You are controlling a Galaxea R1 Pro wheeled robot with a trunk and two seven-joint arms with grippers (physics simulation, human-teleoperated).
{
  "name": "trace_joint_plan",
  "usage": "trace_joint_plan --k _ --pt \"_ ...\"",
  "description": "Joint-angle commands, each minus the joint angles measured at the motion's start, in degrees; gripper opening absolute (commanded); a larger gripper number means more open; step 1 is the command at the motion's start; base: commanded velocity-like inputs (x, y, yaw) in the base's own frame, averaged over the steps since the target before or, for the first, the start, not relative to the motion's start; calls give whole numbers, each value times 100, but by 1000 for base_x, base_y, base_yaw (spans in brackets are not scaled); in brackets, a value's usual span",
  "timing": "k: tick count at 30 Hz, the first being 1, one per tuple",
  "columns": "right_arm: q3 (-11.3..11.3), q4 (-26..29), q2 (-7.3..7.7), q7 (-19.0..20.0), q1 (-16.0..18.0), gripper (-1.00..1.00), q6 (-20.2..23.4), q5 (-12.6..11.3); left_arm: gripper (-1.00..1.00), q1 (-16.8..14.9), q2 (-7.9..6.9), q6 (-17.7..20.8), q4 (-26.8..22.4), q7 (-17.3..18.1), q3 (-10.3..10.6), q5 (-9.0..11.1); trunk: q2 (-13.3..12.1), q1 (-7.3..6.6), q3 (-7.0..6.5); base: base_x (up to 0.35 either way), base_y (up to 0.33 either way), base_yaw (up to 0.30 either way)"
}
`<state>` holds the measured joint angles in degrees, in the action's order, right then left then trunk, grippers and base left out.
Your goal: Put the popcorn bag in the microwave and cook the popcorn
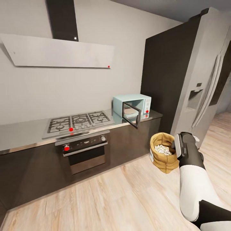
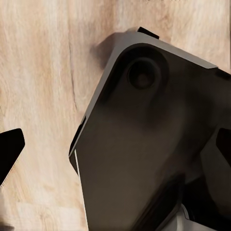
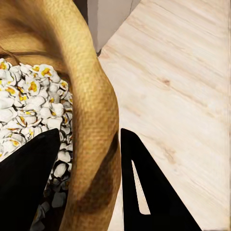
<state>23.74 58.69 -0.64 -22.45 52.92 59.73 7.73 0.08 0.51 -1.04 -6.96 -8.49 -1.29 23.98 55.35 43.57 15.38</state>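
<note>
The pale blue microwave [image 1: 136,102] stands on the grey countertop [image 1: 25,131] with its dark glass door [image 1: 132,116] swung open. My right gripper [image 1: 177,146] holds the tan burlap popcorn bag [image 1: 163,162] in the air over the floor, in front of and below the microwave. White puffed popcorn [image 1: 163,149] fills the bag. In the right wrist view the right gripper [image 3: 103,183] is shut on the popcorn bag [image 3: 96,110] rim, one finger among the popcorn [image 3: 33,101], the other outside. The left gripper [image 2: 115,149] is open, its fingertips [image 2: 9,151] wide apart above the floor.
A gas hob [image 1: 78,122] and steel oven [image 1: 85,149] with red-marked knobs sit left of the microwave, under a slanted hood [image 1: 61,53]. A tall dark cabinet [image 1: 163,73] and a grey fridge [image 1: 205,80] stand right. Wooden floor [image 1: 112,199] lies before the counter. My dark base [image 2: 144,144] is under the left gripper.
</note>
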Motion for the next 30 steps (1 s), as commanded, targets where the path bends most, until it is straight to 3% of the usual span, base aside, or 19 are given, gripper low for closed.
trace_joint_plan --k 1,8,23,30 --pt "10 2 -11 31 7 -100 27 55 100 1 2 -11 -7 -14 -10 10 5 1 7 0 0 -290" --pt "8 2 -20 31 7 -100 27 54 100 1 2 -9 -7 -12 -5 6 5 1 7 11 -104 -242" --pt "8 18 -42 58 7 -100 27 39 100 1 3 -2 2 -46 -11 10 5 1 7 209 -254 -6" --pt "8 20 -25 305 7 -100 27 18 100 1 10 -2 2 -47 -11 10 5 1 7 245 -250 0"
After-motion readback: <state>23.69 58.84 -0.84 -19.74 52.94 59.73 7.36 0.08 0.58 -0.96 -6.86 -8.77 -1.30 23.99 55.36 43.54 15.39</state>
